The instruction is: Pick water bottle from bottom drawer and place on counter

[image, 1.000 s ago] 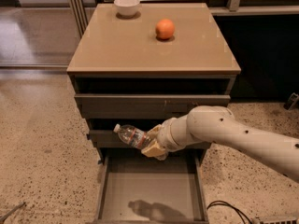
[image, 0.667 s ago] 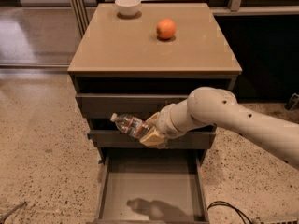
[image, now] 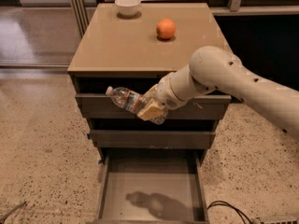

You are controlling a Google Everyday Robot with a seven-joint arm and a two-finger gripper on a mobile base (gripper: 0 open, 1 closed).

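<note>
The water bottle (image: pixel 123 98) is off the drawer floor and in the air, held in front of the cabinet at the height of the top drawer front (image: pixel 93 106). It sits just below the front edge of the bench (image: pixel 126 48). It is a small clear plastic bottle, and the grey drawer face behind it shows through its body. The bottle lies tilted, with its white cap at the upper left and its base running down to the right. A darker reddish band wraps it where it meets the gripper (image: pixel 149 109).

The jaws are closed on the lower half of the bottle, and one pale yellowish pad lies across its side. The base end sticks out past that pad. The cream-coloured arm (image: pixel 233 78) reaches in from the right, crossing the front corner of the cabinet.

Well below the bottle, the bottom drawer (image: pixel 106 185) is pulled fully out. A soft dark shadow lies on its flat grey floor. The middle drawer (image: pixel 152 138) is out only slightly.

On the bench, an orange (image: pixel 166 29) sits right of centre towards the back. A white bowl (image: pixel 128 5) stands at the back edge, well apart from it. The cabinet stands on a speckled floor (image: pixel 42 148), and a dark cable (image: pixel 228 208) curls there at the lower right.
</note>
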